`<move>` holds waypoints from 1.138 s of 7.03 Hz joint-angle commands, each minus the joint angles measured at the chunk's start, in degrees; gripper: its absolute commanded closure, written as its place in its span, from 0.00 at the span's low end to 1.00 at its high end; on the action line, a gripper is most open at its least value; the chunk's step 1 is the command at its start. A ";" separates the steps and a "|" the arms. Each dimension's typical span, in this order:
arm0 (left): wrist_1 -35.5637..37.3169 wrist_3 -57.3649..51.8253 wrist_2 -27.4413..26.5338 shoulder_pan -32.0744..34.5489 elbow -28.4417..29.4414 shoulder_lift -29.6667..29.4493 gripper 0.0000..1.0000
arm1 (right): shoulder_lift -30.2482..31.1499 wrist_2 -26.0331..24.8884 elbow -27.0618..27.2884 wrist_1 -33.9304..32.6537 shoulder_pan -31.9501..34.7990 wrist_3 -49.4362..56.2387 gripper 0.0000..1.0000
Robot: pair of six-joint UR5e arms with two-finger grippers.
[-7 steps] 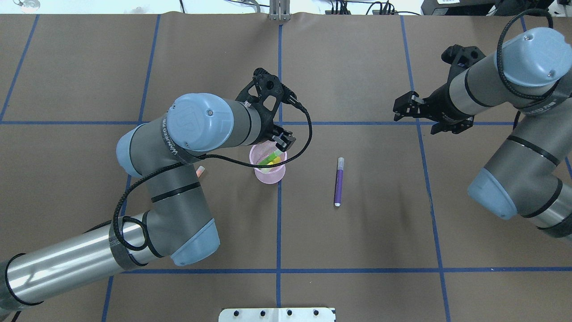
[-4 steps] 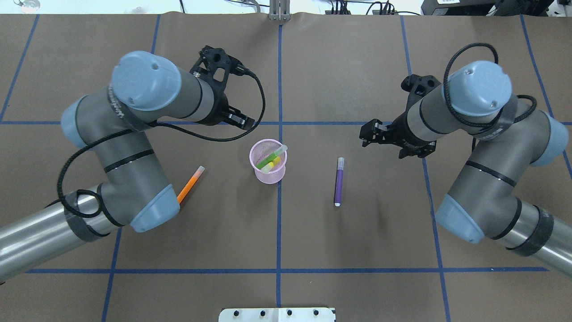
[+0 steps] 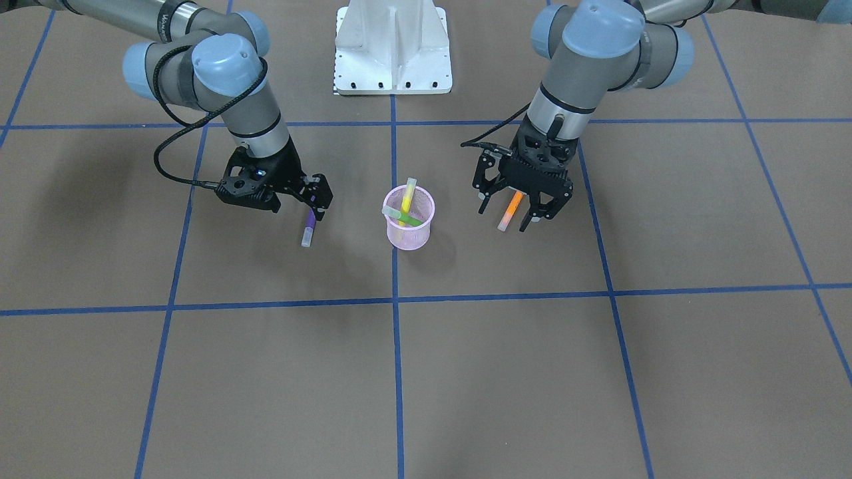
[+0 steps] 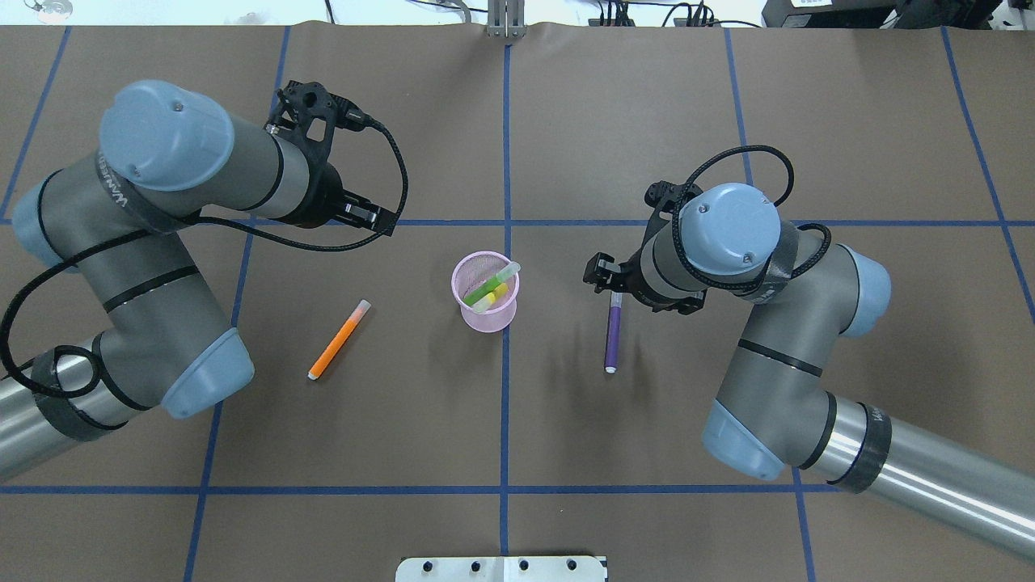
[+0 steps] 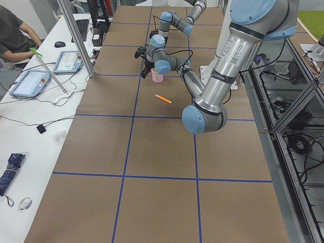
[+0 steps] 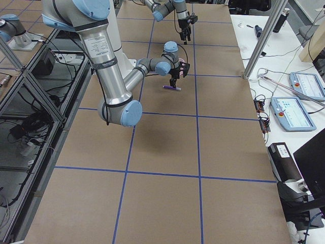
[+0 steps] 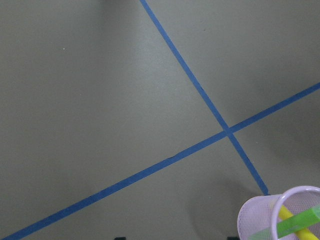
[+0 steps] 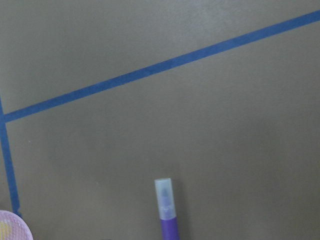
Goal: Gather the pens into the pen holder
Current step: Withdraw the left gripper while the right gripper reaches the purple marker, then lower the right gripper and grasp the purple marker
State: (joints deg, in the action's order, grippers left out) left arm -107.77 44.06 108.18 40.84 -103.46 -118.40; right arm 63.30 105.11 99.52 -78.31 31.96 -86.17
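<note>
The right gripper point(image 4: 602, 279) hovers above the capped end of the purple pen point(image 4: 612, 335). Its jaws appear apart and hold nothing. The pen lies flat on the table point(image 4: 647, 453), on the robot's right of the pen holder point(image 4: 487, 321), with its length running from the near edge toward the far edge and its cap toward the far edge. The holder stands upright near the table's middle and contains the green pen point(image 4: 487, 286) and the yellow pen point(image 4: 492, 301), both leaning on the rim. The left gripper point(image 3: 518, 214) has its jaws wide apart and empty. It is held high, toward the far edge from the orange pen point(image 4: 338, 343), which lies at an angle on the holder's left side.

Step in hand, as judged: pick up the purple pen.

- Keep the jaws across the pen's length so the pads meet the barrel squarely.
- Shift slightly toward the near edge. A grip on the purple barrel should be firmer than one on the smooth cap.
- Descend vertically and stop just short of the table before closing.
- Lift above the holder's rim before travelling sideways. The mesh cup looks light and may tip if struck.
- Tilt the pen toward upright and release it over the open part of the mouth, clear of the two leaning pens.
- Keep the left arm well apart from the holder until the right arm clears it.
</note>
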 commanded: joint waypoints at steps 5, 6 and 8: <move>-0.07 1.38 1.51 1.08 0.19 1.51 0.25 | -3.63 17.47 -9.17 -0.26 4.78 14.00 0.24; -0.16 1.38 1.51 1.08 0.28 1.51 0.23 | -3.54 17.93 -9.25 -0.18 4.43 13.84 0.24; -0.16 1.38 1.51 1.17 0.37 1.51 0.22 | -3.62 17.93 -10.74 -0.09 4.08 13.31 0.24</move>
State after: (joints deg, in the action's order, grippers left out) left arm -107.88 45.44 109.69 41.98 -103.17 -116.89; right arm 59.88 122.88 89.85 -78.48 36.26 -72.56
